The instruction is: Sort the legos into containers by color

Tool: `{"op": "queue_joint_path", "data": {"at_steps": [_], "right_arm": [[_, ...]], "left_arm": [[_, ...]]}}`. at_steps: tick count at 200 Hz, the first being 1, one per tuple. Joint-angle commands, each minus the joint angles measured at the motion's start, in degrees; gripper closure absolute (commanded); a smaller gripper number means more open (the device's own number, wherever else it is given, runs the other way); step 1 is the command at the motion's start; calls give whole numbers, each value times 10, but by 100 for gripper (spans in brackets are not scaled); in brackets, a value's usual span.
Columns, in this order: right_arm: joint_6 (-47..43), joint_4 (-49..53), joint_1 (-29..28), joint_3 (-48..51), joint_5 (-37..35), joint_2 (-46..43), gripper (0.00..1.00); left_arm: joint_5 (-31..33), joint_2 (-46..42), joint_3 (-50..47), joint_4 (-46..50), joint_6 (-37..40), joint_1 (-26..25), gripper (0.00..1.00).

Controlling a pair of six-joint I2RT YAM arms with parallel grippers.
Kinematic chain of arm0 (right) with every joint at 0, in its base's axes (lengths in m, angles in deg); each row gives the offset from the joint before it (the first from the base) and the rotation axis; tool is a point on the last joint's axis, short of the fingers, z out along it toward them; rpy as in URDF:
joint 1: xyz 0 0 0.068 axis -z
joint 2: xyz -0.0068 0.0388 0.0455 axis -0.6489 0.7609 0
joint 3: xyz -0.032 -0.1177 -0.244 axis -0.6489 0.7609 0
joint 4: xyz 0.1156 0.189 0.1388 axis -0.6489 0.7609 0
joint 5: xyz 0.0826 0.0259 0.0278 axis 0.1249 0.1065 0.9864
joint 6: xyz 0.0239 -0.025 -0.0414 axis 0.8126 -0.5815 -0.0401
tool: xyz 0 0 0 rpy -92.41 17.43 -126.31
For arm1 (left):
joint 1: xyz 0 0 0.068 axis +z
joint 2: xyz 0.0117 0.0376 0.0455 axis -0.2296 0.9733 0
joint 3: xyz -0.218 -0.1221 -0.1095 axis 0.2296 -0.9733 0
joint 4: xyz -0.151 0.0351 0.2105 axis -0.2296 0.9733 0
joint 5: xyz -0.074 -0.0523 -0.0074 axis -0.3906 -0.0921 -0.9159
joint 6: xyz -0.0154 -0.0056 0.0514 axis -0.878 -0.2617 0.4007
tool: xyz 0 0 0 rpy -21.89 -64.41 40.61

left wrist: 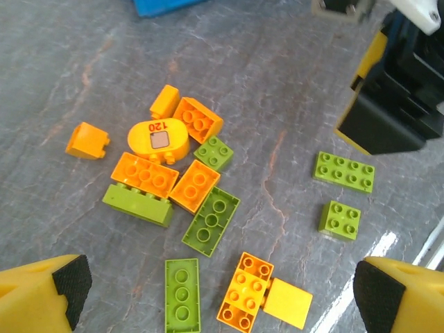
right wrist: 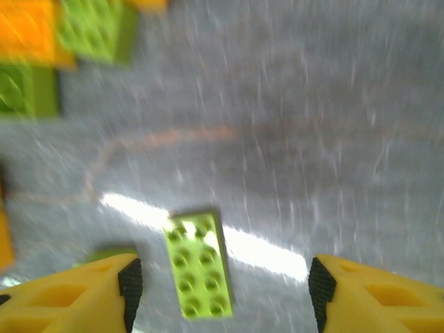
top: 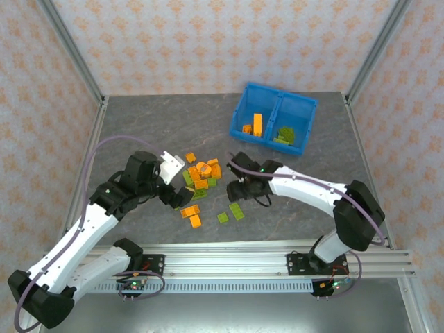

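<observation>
Orange and lime green legos (top: 201,177) lie in a loose pile on the grey table, left of centre. The blue bin (top: 277,97) stands at the back right. Its left container holds orange bricks (top: 254,125) and its right container holds green ones (top: 285,133). My left gripper (top: 179,198) hangs open over the pile's near side, above a stacked orange brick (left wrist: 248,289) and a green plate (left wrist: 182,293). My right gripper (right wrist: 223,288) is open, its pads apart from a lime green eight-stud brick (right wrist: 198,272) that lies flat on the table between them; this view is blurred.
A small green square brick (top: 223,218) and two orange bricks (top: 193,216) lie apart near the front. An oval orange piece marked 120 (left wrist: 158,138) sits in the pile. Metal frame posts and patterned walls bound the table.
</observation>
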Motion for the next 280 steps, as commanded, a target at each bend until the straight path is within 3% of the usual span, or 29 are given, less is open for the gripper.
{"op": "queue_joint_path", "data": {"at_steps": [1,52,121,187,216,245,280], "right_arm": [[-1,25,-13,21,31,-26,29],[-13,-27,-41,40,62,16,23],[-28,-72,-72,48,-3,100,26],[-7,-66,-80,76,-75,120,53],[-9,-63,-80,92,-85,107,56],[5,-80,-80,89,-86,90,71],[47,-117,-29,83,-70,4,72]], "left_arm": [[-57,7,3,22,39,6,0],[-83,37,14,37,48,8,0],[-60,33,8,31,42,8,0],[-53,35,8,30,38,8,0],[-53,35,8,30,38,9,0],[-55,34,7,31,37,9,0],[-80,27,5,24,42,8,0]]}}
